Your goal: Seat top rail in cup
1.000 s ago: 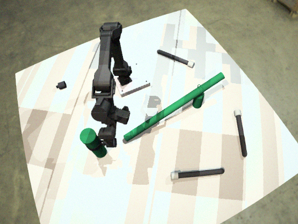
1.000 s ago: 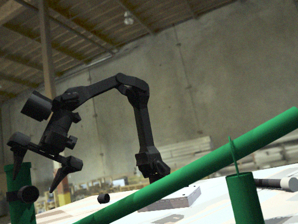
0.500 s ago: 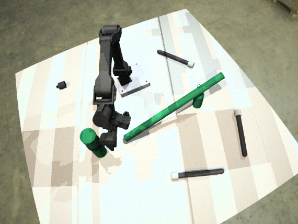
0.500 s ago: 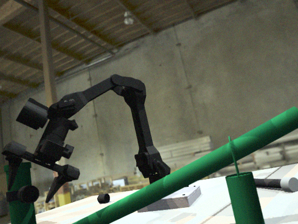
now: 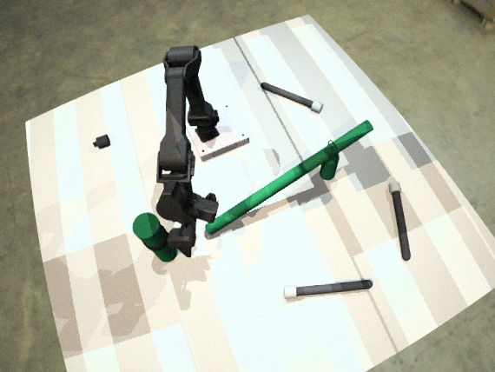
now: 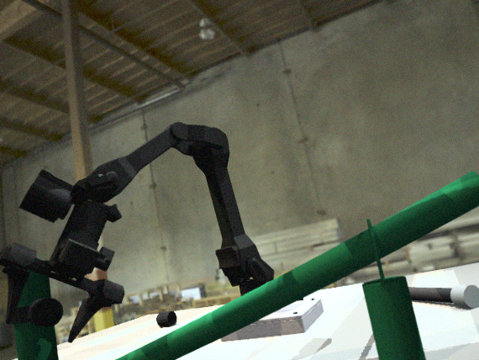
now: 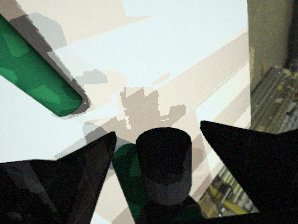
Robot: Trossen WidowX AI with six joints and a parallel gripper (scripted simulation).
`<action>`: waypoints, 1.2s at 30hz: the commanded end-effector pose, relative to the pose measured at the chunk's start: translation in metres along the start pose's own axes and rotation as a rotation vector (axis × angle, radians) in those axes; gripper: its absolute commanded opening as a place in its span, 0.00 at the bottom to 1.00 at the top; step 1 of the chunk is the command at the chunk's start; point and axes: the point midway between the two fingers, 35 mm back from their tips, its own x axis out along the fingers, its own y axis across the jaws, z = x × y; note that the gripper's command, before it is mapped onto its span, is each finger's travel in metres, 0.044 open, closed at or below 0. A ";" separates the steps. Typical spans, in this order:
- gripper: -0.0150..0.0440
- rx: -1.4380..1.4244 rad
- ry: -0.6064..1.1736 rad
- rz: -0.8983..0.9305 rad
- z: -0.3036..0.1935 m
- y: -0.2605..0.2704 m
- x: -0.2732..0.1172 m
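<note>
The big green post (image 5: 152,236) (image 6: 31,324) stands at the front left of the table. The dark rail-end cup (image 6: 44,311) (image 7: 164,160) sticks out from its side on the brace band. My gripper (image 5: 175,242) (image 6: 42,325) (image 7: 157,130) is open, with one finger on each side of the cup and the post. I cannot tell if a finger touches them. The green rail (image 5: 288,178) (image 6: 294,277) (image 7: 35,75) slopes through the loop cap on the small post (image 5: 329,169) (image 6: 392,320). Its cut end (image 5: 211,228) (image 7: 67,102) rests on the table, apart from the cup and the fingers.
Three dark grey rods with white tips lie on the table: one at the back (image 5: 291,96) (image 6: 445,294), one at the right (image 5: 400,222), one at the front (image 5: 330,288). A small black piece (image 5: 102,141) (image 6: 166,319) lies far left. The arm's base plate (image 5: 226,143) (image 6: 290,321) is behind.
</note>
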 end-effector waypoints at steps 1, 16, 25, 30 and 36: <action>0.91 0.000 0.001 -0.003 0.000 0.000 0.003; 0.34 -0.003 -0.001 -0.003 0.000 0.000 0.003; 0.25 -0.059 -0.033 -0.002 0.000 0.005 0.000; 0.25 -0.109 -0.061 -0.001 -0.001 0.010 -0.002; 0.25 -0.122 -0.069 -0.001 -0.001 0.011 -0.003</action>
